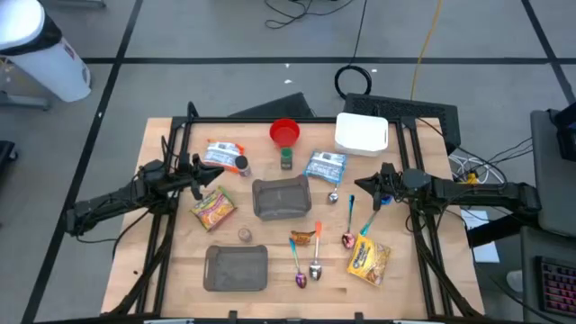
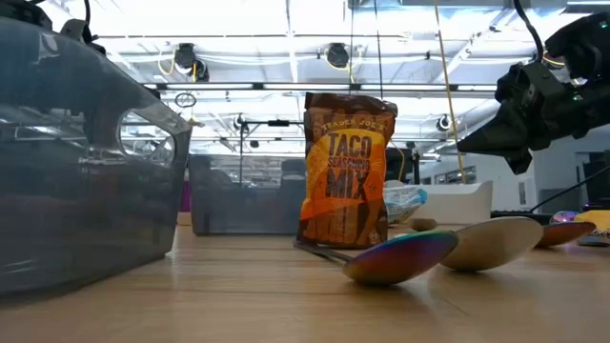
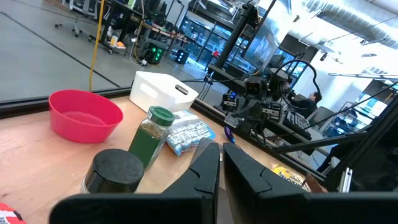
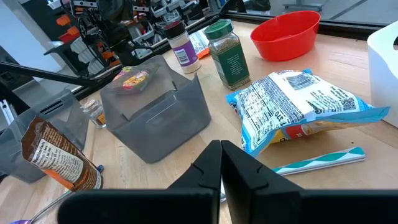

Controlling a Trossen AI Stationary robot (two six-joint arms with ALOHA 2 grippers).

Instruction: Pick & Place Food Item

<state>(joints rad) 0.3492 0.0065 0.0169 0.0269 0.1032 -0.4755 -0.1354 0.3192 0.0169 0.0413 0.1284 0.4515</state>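
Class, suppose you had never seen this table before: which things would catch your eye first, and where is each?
The red bowl at the table's far edge stands out first, with the white bin to its right. In the low view, the upright taco seasoning packet fills the middle, spoons lying before it. The left gripper and right gripper hang shut on either side, holding nothing.

left gripper (image 1: 200,173) above yellow packet (image 1: 213,208) | right gripper (image 1: 376,186) by teal spoon (image 1: 368,222)

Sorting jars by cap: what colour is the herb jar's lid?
Green lid on the herb jar, clearest in the right wrist view.
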